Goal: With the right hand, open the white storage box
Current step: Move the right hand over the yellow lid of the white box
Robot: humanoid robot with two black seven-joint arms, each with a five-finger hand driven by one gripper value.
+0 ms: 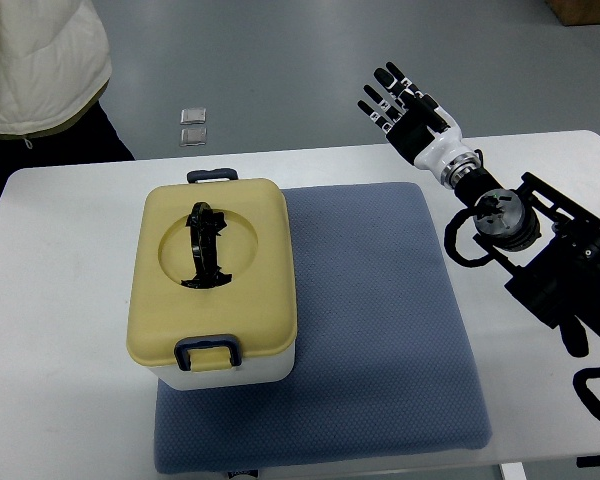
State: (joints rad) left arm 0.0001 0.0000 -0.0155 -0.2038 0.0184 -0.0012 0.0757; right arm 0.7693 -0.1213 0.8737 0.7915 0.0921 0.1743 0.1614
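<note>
A white storage box [230, 368] with a pale yellow lid [215, 270] sits on the left part of a blue-grey mat [380, 320]. A black folding handle [206, 247] lies in the lid's round recess. Dark latches show at the box's far side [212, 175] and near side [208, 351], and the lid is down. My right hand [398, 100] is raised beyond the table's far edge, well to the right of the box, fingers spread and holding nothing. Its arm [520, 235] comes in from the right.
The mat lies on a white table [60, 330]. A person in a white jacket [35, 65] stands at the far left corner. Two small grey pieces [193, 125] lie on the floor beyond the table.
</note>
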